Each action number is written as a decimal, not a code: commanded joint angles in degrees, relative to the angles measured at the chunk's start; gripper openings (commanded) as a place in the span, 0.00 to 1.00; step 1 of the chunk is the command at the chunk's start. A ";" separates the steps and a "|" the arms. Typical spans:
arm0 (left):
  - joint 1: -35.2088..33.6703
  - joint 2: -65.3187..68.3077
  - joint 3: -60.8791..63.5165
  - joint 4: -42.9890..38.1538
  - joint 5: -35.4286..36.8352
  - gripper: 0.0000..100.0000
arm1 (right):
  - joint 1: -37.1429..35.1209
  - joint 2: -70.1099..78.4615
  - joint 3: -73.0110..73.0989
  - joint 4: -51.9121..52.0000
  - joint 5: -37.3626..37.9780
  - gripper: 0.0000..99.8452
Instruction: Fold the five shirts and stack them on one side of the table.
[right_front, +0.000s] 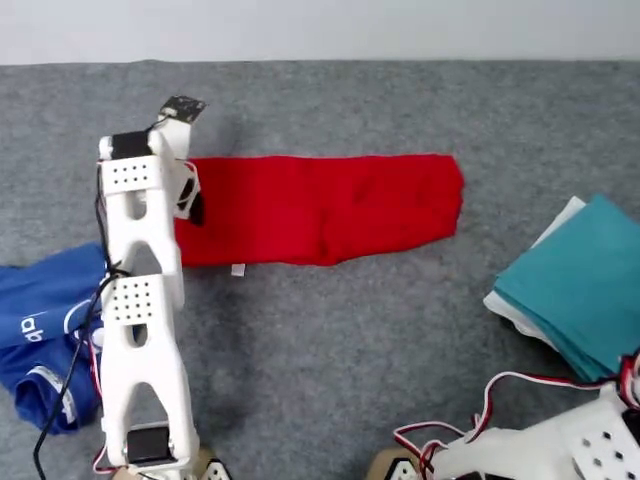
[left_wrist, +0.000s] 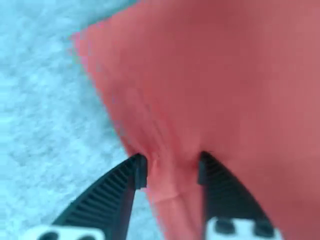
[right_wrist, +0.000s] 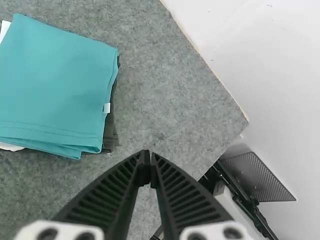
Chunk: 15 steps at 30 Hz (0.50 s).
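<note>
The left gripper (left_wrist: 171, 170) is closing on a ridge of the red shirt (right_front: 320, 208), a long folded strip lying mid-table. The right gripper (right_wrist: 150, 169), jaws together and empty, hangs beside the teal-topped stack (right_wrist: 55, 80).

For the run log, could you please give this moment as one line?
left pincer: closing on red shirt edge | right pincer: shut, empty, near folded stack | red shirt: long strip | blue shirt: crumpled
</note>
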 joint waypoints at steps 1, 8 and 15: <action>0.79 -0.26 -1.10 1.05 -0.35 0.11 | 0.13 -0.57 -0.26 1.80 0.09 0.01; 0.62 -0.26 -1.01 1.14 -0.35 0.02 | 0.40 -0.57 -0.26 1.80 0.09 0.01; 0.70 -0.70 0.48 1.23 -0.35 0.00 | 0.48 -0.57 -0.26 1.89 0.09 0.01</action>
